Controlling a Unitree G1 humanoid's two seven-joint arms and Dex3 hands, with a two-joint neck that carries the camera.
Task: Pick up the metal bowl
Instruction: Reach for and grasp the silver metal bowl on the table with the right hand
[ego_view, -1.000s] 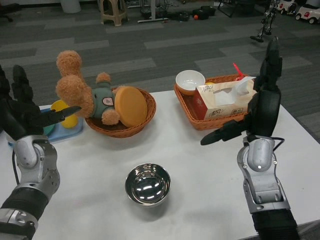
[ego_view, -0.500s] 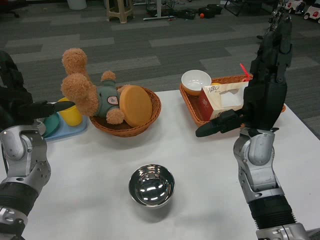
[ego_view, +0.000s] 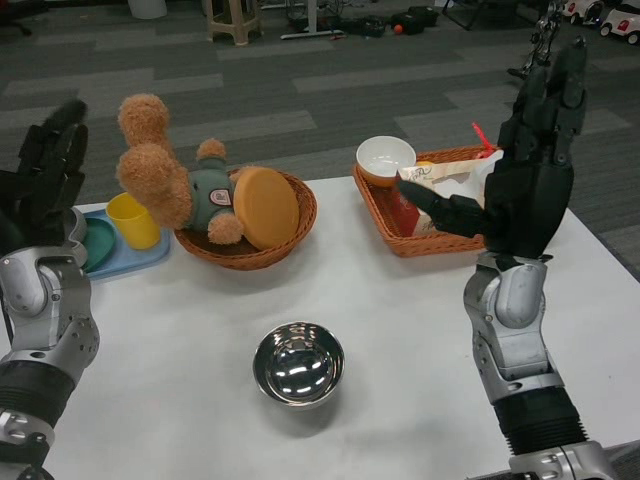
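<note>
The metal bowl (ego_view: 298, 363) sits upright on the white table (ego_view: 400, 320), near its front edge and midway between my arms. My left hand (ego_view: 42, 185) is raised at the far left, fingers apart and holding nothing, well left of and above the bowl. At the right, my right hand (ego_view: 530, 170) is raised upright with fingers spread and thumb pointing left, also empty, well to the right of the bowl. Neither hand touches the bowl.
A wicker basket (ego_view: 245, 250) with a teddy bear (ego_view: 170, 180) and an orange disc (ego_view: 268, 208) stands behind the bowl. A rectangular basket (ego_view: 420, 240) at the back right holds a white bowl (ego_view: 386, 158) and a tissue box (ego_view: 430, 195). A blue tray (ego_view: 130, 258) with a yellow cup (ego_view: 133, 220) is at the left.
My left hand has turned upright, its thumb no longer pointing right. My right thumb has swung up from low left. The view has shifted slightly; the bowl has not moved.
</note>
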